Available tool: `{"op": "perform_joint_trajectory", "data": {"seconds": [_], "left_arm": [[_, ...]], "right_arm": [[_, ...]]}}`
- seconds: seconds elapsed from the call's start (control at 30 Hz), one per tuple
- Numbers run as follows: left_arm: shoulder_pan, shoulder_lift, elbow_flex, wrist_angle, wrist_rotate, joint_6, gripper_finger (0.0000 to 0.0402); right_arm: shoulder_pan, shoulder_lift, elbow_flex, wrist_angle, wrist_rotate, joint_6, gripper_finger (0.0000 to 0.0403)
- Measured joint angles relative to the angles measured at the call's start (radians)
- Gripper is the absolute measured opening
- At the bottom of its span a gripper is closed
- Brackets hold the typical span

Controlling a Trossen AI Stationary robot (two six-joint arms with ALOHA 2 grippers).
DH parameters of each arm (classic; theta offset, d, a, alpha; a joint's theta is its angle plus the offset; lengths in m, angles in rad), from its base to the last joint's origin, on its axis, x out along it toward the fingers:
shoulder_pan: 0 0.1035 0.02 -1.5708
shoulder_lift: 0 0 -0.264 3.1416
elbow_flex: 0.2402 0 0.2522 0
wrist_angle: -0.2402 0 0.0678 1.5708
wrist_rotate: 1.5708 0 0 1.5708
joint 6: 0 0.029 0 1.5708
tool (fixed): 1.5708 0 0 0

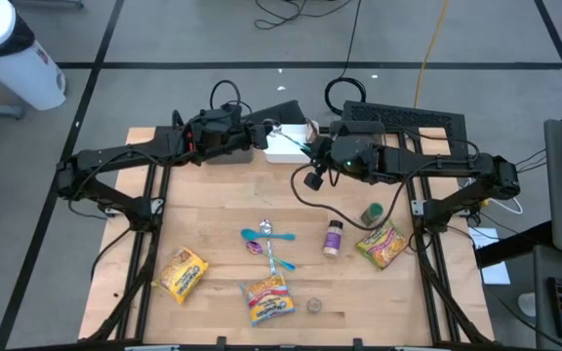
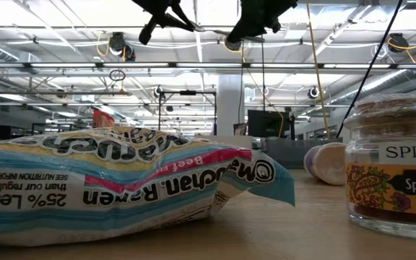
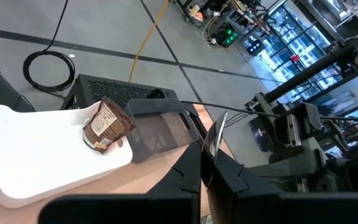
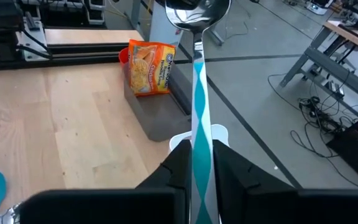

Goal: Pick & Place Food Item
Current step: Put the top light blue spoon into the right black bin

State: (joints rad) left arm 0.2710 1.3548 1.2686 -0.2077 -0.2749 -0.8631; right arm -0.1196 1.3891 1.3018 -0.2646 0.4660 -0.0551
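Teal and white along the handle, bright metal at the bowl: clearly a spoon [image 4: 199,93], pinched by its handle between the fingers of the right hand [image 4: 199,152], bowl pointing forward, lifted off the wooden surface [image 4: 61,112] near the far edge. Hovers close to a grey bin [image 4: 160,118] with an orange noodle packet [image 4: 149,67] standing in it. Waits meanwhile with the left hand [image 3: 204,155] closed, just beside a white tray [image 3: 30,168] carrying a brown packet [image 3: 107,124]; the spoon's bowl end is still caught in that hand. Probably handles light and rigid, yet smooth and narrow, so apt to swivel or slip in a pinch. Best taken mid-handle across the flat faces, never at the slick rounded bowl.
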Motion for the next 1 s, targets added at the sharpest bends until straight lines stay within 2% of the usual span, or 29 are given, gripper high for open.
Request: {"op": "perform_joint_trajectory", "data": {"seconds": [0.23, 0.43, 0.73, 1.0], "left_arm": [[0.000, 0.000, 0.000, 0.001, 0.000, 0.001, 0.0007], [0.002, 0.000, 0.000, 0.030, 0.017, 0.047, 0.0063], [0.067, 0.000, 0.000, 0.102, 0.197, 0.145, 0.0126], [0.142, -0.031, 0.000, 0.167, 0.379, 0.267, 0.0153]], "right_arm": [[0.000, 0.000, 0.000, 0.003, 0.000, -0.002, 0.0027], [0.000, 0.000, 0.000, 0.006, 0.003, 0.003, 0.0027], [-0.013, -0.005, 0.000, 0.008, 0.003, 0.019, 0.0027], [-0.100, -0.068, 0.000, -0.030, -0.102, 0.083, 0.0027]]}}
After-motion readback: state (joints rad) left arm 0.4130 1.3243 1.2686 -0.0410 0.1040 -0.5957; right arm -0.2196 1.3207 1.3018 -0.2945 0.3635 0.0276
